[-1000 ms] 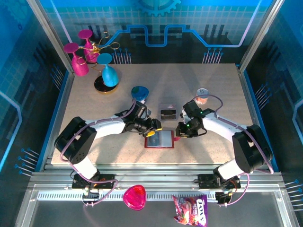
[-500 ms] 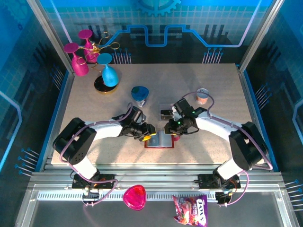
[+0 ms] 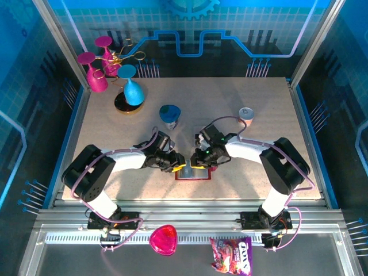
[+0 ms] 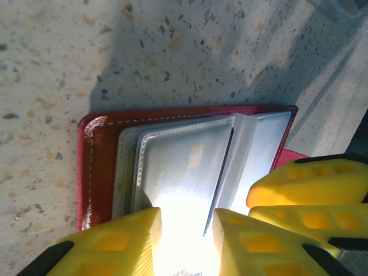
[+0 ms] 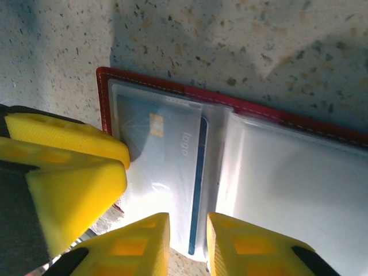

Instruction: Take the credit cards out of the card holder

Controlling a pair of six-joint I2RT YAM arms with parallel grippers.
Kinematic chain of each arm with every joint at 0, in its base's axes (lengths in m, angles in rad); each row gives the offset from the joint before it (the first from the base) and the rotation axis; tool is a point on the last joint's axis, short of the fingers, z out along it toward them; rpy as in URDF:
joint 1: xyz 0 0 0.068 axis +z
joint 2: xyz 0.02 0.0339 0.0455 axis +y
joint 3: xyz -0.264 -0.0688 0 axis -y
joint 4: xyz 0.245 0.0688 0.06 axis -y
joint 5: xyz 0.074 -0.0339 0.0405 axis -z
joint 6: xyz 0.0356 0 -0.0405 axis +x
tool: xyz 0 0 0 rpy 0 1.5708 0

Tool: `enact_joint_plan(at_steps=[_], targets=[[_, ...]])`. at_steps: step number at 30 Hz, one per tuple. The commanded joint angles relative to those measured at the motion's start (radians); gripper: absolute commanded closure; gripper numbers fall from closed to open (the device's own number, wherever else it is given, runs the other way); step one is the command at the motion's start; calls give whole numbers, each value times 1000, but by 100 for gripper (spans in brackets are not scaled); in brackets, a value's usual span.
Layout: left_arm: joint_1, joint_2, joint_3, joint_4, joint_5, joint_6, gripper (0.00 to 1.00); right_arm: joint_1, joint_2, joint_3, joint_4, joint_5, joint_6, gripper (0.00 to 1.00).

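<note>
The dark red card holder [image 3: 194, 173] lies open and flat near the table's front middle, its pale grey pockets [image 4: 172, 167] facing up. A blue credit card [image 5: 197, 172] with a yellow chip and the word "logo" sits inside a clear pocket, its blue edge showing. My left gripper [image 3: 179, 167] is down on the holder's left half, open by a narrow gap, with a raised pocket leaf [image 4: 241, 155] running between its fingers [image 4: 115, 241]. My right gripper [image 3: 202, 164] presses on the holder too, open by a narrow gap astride the card's blue edge. The dark card is hidden.
A blue dish [image 3: 169, 114] and a small cup [image 3: 246, 113] stand behind the arms. Pink glasses [image 3: 95, 73] and a blue glass [image 3: 132, 92] are at the back left. A pink heart dish [image 3: 164, 239] and a candy bag [image 3: 231, 256] lie off the table's front.
My right gripper has moved left from beside the holder's right edge onto the holder. The left gripper has slid a little nearer and its jaws have narrowed.
</note>
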Motion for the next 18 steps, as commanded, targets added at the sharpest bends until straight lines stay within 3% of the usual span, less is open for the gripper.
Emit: enact_joint_plan(at_steps=[1,18], targets=[[10,-38,-20,4,16,-6,71,20,29,24,44,-36,27,78],[9,-19,-31,19,17,-8,75,37,81,44,37,-28,20,75]])
